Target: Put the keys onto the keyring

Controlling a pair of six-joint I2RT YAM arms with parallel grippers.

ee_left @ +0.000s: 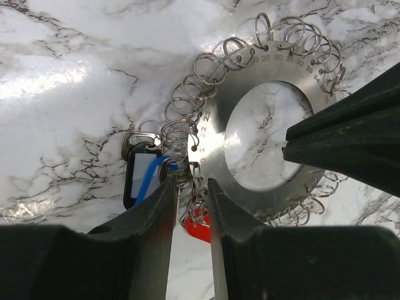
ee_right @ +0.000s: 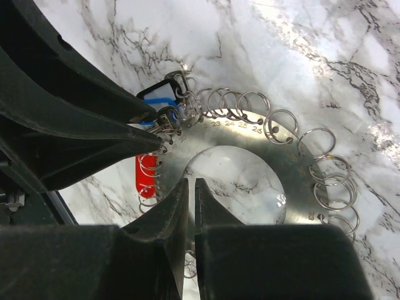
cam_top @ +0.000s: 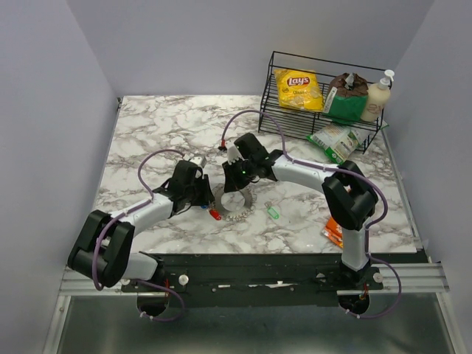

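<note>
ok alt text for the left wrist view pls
A flat grey metal keyring edged with wire loops lies on a white marble table. The left hand's fingers, slightly apart, straddle loops at its rim, a small blue key at their left and a small red key between them; the right hand overlaps its right side.

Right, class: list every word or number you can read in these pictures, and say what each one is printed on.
"Lay's": on the yellow crisp bag.
"30", "31", "32": stamped on the keyring, among more numbers round its rim.
Too small to read: print on the green packet, the bottle and the orange packet.
</note>
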